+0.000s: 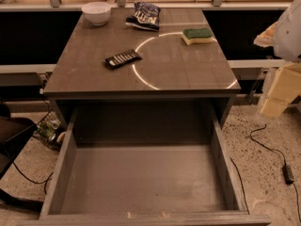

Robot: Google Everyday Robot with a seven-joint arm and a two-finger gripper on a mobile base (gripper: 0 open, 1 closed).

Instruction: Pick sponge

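Note:
The sponge [197, 36], pale yellow with a dark green top, lies flat on the grey table top [178, 74] at its far right. My cream-coloured gripper [281, 91] hangs at the right edge of the camera view, off the table's right side and higher than the sponge, well apart from it. It holds nothing that I can see.
A white bowl [96, 13] stands at the far left of the table. A dark blue chip bag [143, 16] lies at the far middle. A black bar-shaped object [122, 58] lies left of centre. An open drawer [141, 173] juts out below the front edge. Cables lie on the floor [273, 149].

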